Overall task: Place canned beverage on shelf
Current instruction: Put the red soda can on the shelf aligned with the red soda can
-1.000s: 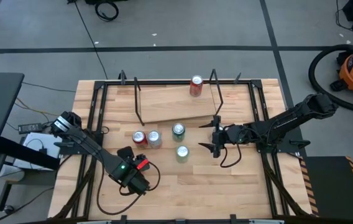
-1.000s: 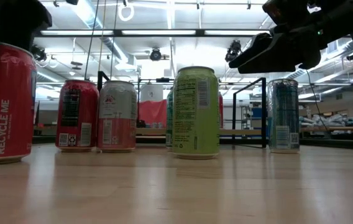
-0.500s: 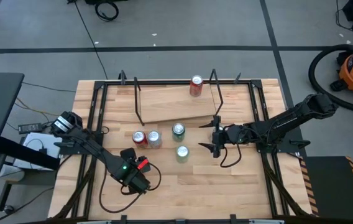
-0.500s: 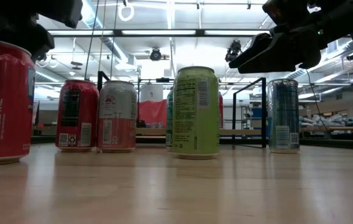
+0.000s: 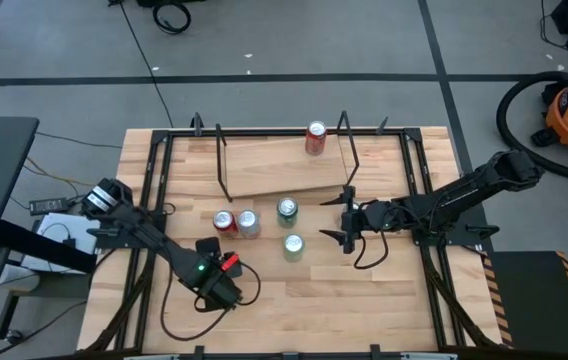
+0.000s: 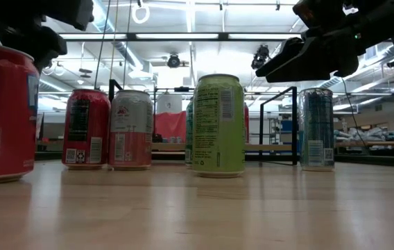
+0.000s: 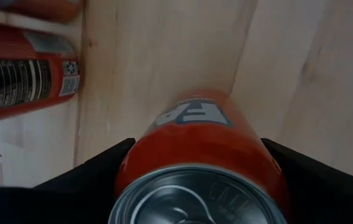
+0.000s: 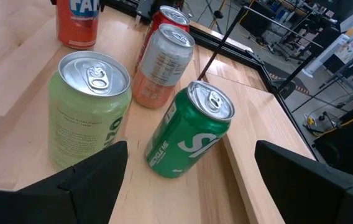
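1. the surface [image 5: 364,290] carries the shelf [image 5: 274,165] at its far side, one orange can [image 5: 315,138] already on it.
2. your right gripper [image 5: 336,219] hangs spread and empty near the green cans [image 5: 287,210].
3. your left gripper [image 5: 222,270] pinches the red can [image 7: 204,155] at the surface's near left, well apart from the shelf.
4. judge the red can stiff but thin-walled and slick: grip mid-body from both sides, firm not crushing. if full it's heavy, so keep it upright.
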Controlling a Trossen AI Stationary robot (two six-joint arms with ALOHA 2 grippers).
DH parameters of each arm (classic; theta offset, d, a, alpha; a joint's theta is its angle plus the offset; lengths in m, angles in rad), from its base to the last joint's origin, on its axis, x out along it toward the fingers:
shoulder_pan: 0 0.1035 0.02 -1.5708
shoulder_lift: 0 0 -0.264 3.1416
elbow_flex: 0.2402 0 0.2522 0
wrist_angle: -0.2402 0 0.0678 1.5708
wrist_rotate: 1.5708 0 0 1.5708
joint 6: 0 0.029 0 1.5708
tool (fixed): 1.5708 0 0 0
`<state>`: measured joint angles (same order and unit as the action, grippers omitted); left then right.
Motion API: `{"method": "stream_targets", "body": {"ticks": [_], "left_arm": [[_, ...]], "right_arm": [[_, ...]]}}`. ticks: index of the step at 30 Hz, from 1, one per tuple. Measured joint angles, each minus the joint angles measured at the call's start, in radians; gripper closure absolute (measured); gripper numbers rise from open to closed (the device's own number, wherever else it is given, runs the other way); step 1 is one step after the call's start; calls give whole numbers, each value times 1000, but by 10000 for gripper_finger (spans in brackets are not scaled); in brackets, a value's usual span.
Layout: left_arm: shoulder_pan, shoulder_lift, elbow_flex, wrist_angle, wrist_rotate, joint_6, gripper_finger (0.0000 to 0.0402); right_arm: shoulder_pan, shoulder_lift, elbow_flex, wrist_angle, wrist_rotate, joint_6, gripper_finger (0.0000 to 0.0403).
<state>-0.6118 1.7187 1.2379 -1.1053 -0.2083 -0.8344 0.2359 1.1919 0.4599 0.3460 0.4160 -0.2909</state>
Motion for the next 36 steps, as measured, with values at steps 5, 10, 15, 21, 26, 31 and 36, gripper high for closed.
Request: {"method": "stream_targets", "body": {"ticks": [5, 10, 15, 21, 26, 31, 36], "left_arm": [[53, 3, 24, 0, 9, -25, 77], [122, 3, 51, 1, 56, -27, 78], [207, 3, 125, 22, 123, 20, 78], [293, 3, 281, 3, 142, 111, 78], [342, 3, 423, -65, 129, 180, 78], [400, 1, 535, -111, 33, 288, 78], [478, 1, 597, -110, -11, 418, 78]], "right_arm": [[0, 0, 0, -4, 7, 0, 39], [0, -23, 0, -74, 28, 0, 39], [0, -114, 0, -207, 86, 24, 39], [0, -212, 0, -312, 79, 90, 39], [0, -221, 0, -348, 54, 130, 39], [0, -201, 0, -340, 56, 143, 39], [0, -196, 0, -333, 92, 165, 39]]}}
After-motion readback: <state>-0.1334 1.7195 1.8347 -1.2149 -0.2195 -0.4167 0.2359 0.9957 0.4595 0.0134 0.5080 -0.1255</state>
